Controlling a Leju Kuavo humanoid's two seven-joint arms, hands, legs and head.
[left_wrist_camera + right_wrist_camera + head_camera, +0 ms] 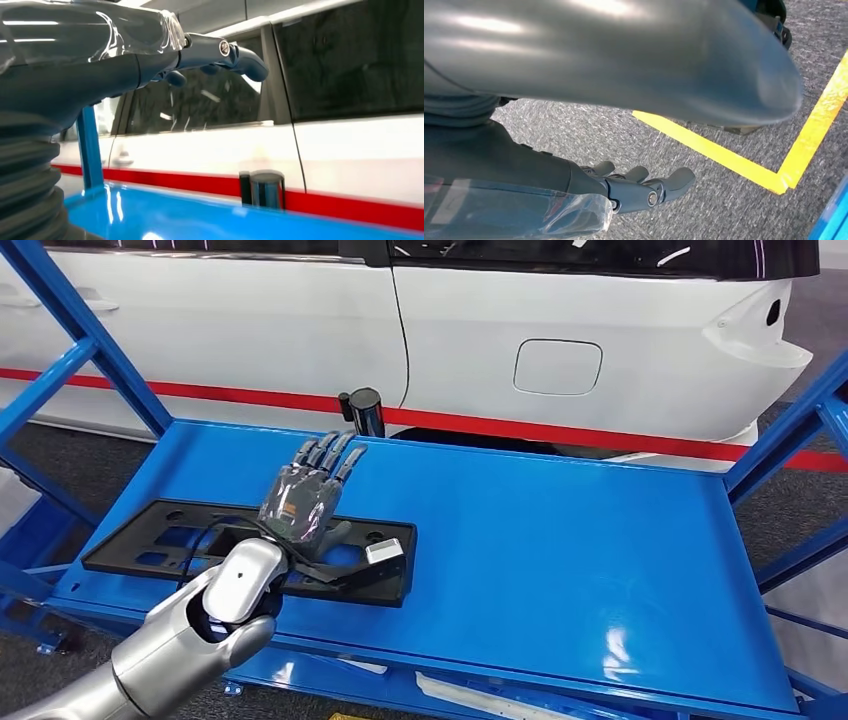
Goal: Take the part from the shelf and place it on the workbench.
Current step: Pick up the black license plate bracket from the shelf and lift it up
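Left robot hand (305, 495) spread above black part (150, 540) on workbench (560, 540)

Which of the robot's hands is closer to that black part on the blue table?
Left. The left hand hovers right above the black part; the right hand hangs down over the grey floor.

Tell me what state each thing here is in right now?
Part: lying flat on the bench, not held.
Left hand: open, fingers spread, above the part.
Right hand: empty, fingers loosely curled, hanging over the floor.
Bench: bare on its right half.
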